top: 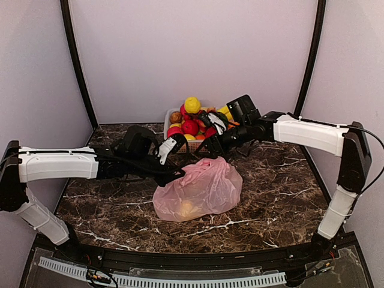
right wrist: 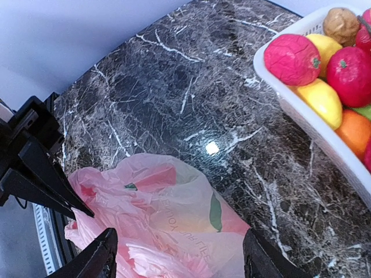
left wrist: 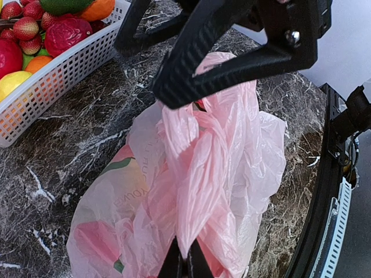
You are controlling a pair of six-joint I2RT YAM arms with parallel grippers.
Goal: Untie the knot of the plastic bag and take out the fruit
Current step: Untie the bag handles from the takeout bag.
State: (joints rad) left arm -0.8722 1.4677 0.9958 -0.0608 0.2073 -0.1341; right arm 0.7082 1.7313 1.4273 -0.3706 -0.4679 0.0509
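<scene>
The pink plastic bag (top: 201,187) lies on the marble table, and a yellow fruit (top: 189,207) shows faintly through its film. My left gripper (top: 180,173) is shut on a stretched strip of the bag's film (left wrist: 194,191), its jaws (left wrist: 185,263) pinched together on it. That strip runs up to a twisted bunch, the knot (left wrist: 200,119), just under my right gripper's fingers (left wrist: 232,63). The right gripper (right wrist: 182,260) hangs open over the bag (right wrist: 174,214), with nothing between its fingers. In the top view it (top: 215,147) sits above the bag's top edge.
A white basket (top: 168,115) heaped with red, yellow and orange fruit stands at the back of the table, close behind both grippers. Its wall (left wrist: 64,75) is left of the bag in the left wrist view and at the right (right wrist: 301,116) in the right wrist view.
</scene>
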